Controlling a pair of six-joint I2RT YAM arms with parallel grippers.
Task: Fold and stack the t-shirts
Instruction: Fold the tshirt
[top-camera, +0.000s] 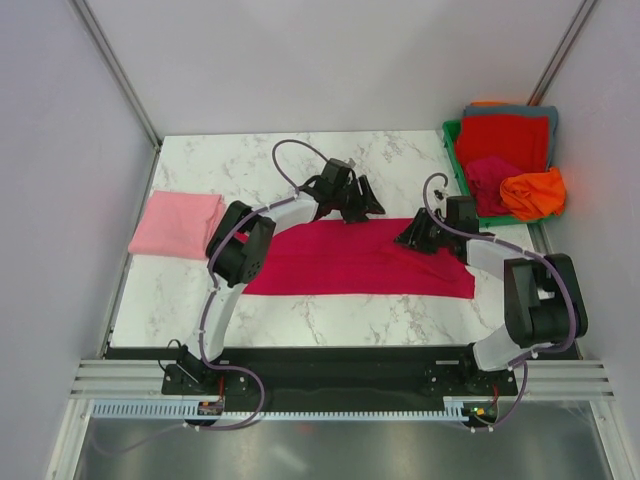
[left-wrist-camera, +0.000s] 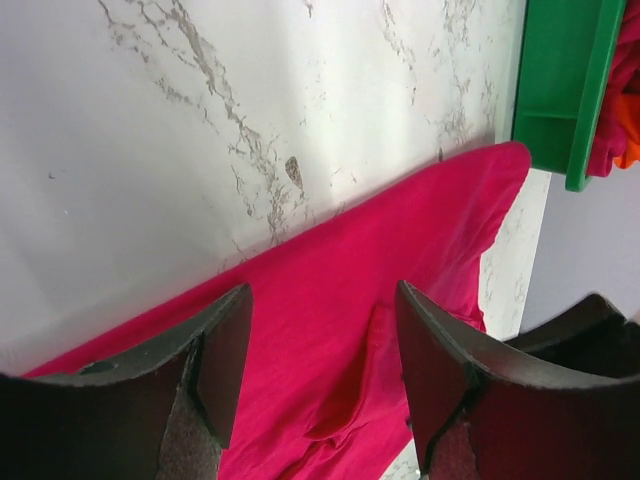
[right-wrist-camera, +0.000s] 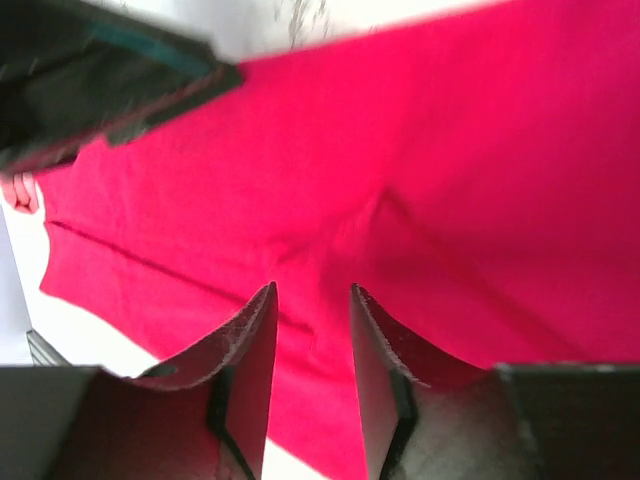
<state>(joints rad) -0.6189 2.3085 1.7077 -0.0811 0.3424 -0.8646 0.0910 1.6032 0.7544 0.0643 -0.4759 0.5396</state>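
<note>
A deep magenta-crimson t-shirt (top-camera: 355, 262) lies folded into a long flat band across the middle of the table. My left gripper (top-camera: 352, 205) is open and empty over its far edge; the cloth (left-wrist-camera: 330, 340) shows between the jaws with a small ridge. My right gripper (top-camera: 420, 238) is open and empty just above the shirt's right end (right-wrist-camera: 420, 190). A light pink folded t-shirt (top-camera: 178, 224) lies at the left. Red (top-camera: 505, 140), magenta (top-camera: 490, 180), orange (top-camera: 535, 192) and grey (top-camera: 520, 111) shirts sit in the bin.
A green plastic bin (top-camera: 452, 140) stands at the back right corner; its wall shows in the left wrist view (left-wrist-camera: 560, 80). Grey walls enclose the marble table (top-camera: 250, 160). A black rail runs along the near edge.
</note>
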